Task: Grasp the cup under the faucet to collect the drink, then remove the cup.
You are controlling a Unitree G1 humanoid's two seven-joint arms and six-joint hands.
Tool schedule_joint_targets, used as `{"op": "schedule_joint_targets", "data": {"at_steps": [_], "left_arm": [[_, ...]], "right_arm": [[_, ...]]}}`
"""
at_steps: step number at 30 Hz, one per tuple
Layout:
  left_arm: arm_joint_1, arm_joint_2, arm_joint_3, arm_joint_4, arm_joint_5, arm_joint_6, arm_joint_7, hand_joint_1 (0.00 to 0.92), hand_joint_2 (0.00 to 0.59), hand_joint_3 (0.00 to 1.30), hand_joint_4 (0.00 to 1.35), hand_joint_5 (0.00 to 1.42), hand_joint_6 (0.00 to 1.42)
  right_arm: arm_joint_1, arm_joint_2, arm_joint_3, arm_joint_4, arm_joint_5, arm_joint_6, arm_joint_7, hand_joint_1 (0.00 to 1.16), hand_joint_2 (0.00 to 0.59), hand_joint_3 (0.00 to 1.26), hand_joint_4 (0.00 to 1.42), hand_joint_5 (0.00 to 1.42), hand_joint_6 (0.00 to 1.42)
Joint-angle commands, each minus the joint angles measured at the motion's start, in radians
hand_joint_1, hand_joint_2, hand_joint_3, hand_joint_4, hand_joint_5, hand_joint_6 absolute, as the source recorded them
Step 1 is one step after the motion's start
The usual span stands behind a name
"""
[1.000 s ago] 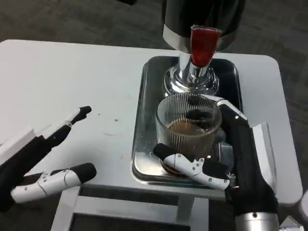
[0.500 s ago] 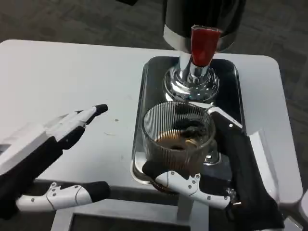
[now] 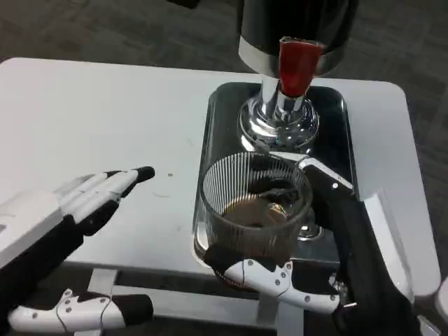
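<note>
The cup is clear ribbed glass. The faucet base is polished chrome with a glossy red plastic lever. The tray is shiny metal; the tabletop matt white.

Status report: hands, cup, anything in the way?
Right hand grips the cup, brown drink inside. Cup is held above the tray's near edge, in front of the faucet. Left hand open, holding nothing. Nothing blocking.

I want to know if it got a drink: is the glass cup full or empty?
Partly filled. The ribbed glass cup, held by the right hand, shows brown drink only near its bottom.
</note>
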Motion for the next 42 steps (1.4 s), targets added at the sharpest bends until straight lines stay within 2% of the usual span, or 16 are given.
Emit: {"op": "schedule_joint_targets", "data": {"at_steps": [1, 9, 17, 42], "left_arm": [[0.033, 0.019, 0.016, -0.045, 0.001, -0.032, -0.020, 0.000, 0.044, 0.00, 0.00, 0.00, 0.00], [0.079, 0.017, 0.033, -0.083, 0.007, -0.060, -0.028, 0.000, 0.044, 0.00, 0.00, 0.00, 0.00], [0.074, 0.022, 0.032, -0.100, 0.010, -0.055, -0.027, 0.000, 0.045, 0.00, 0.00, 0.00, 0.00], [0.098, 0.017, 0.074, -0.144, -0.025, -0.032, -0.037, 0.000, 0.045, 0.00, 0.00, 0.00, 0.00]], "right_arm": [[0.021, 0.001, 0.018, -0.060, 0.001, -0.009, 0.018, 0.78, 0.195, 0.69, 0.74, 0.93, 1.01], [0.045, -0.001, 0.027, -0.092, -0.004, -0.005, 0.039, 0.78, 0.194, 0.69, 0.74, 0.93, 1.01], [0.064, -0.002, 0.036, -0.118, -0.006, -0.001, 0.057, 0.78, 0.194, 0.69, 0.74, 0.93, 1.01], [0.062, 0.003, 0.090, -0.112, -0.033, 0.008, 0.058, 0.78, 0.195, 0.69, 0.75, 0.93, 1.02]]}}
